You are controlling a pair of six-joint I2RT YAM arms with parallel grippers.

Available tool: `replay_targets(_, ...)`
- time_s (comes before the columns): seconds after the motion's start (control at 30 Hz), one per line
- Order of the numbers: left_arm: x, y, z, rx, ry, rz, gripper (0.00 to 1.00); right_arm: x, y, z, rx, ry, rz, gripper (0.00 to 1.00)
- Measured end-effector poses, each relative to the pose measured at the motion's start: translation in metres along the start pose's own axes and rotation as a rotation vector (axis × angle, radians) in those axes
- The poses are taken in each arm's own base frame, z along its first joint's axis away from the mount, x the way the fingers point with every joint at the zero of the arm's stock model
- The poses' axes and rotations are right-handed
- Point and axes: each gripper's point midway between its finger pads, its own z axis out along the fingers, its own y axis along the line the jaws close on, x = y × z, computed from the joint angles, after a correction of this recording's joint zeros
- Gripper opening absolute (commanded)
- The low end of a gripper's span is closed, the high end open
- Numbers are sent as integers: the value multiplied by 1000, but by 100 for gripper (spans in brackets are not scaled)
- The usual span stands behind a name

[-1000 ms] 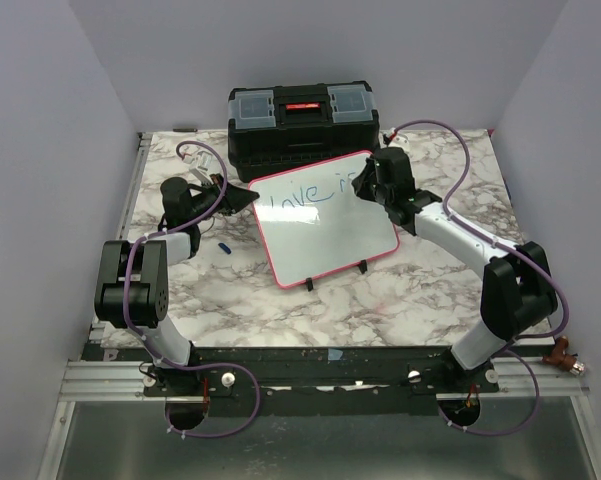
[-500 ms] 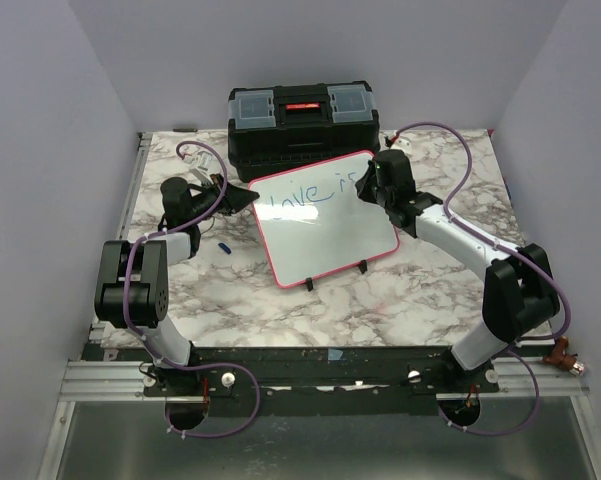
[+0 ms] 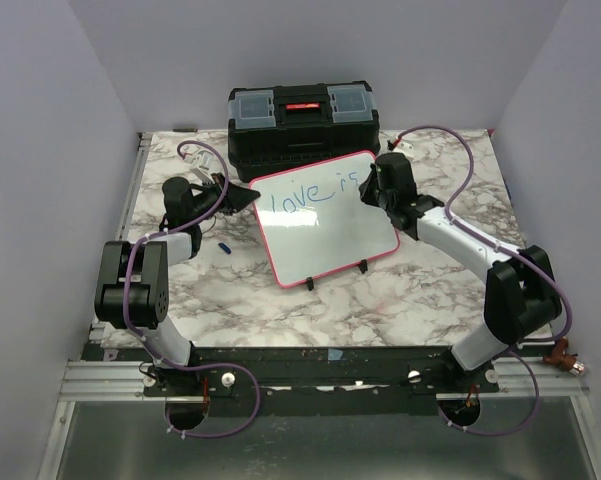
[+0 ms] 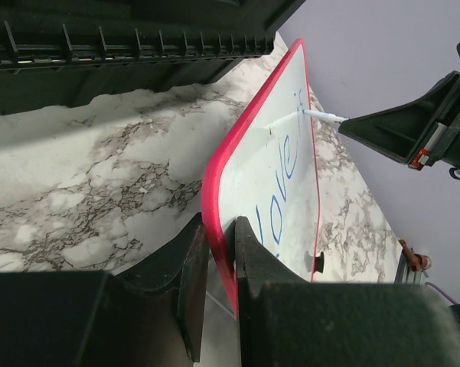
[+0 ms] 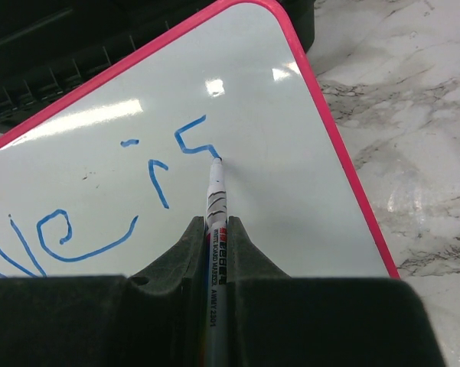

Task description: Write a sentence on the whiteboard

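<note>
Our right gripper [image 5: 214, 229] is closed on the marker [image 5: 214, 195], whose barrel runs straight out between the jaws along their line. Its tip touches the whiteboard [image 5: 291, 176] directly ahead of the fingers, at the tail of the "s". The sentence [image 3: 310, 192] so far reads "Love is" and trails off to the left of the tip. To the right, the pink frame is near, so we judge there is little room left on this line. The bare white surface lies below the writing, back toward the gripper and to its left, and we expect the next word to begin there.

Our left gripper [image 4: 220, 237] is clamped on the board's pink edge at the far side from the marker and holds it tilted. The right arm is therefore the one placed to write. Beyond the board stands the black toolbox [image 3: 302, 122], on the marble table [image 3: 380, 300].
</note>
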Motion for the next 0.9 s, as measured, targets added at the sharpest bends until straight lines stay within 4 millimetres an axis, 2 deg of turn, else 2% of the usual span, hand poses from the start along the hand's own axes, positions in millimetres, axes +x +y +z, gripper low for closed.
replay_targets(0.3, 0, 0, 0, -1, -1, 1, 0, 8, -2, -5, -10, 23, -5, 1)
replay_targets(0.7, 0, 0, 0, -1, -1, 7, 0, 14, 10, -8, -86, 67, 0, 1)
replay_targets(0.9, 0, 0, 0, -1, -1, 7, 0, 10, 18, -10, -119, 72, 3, 1)
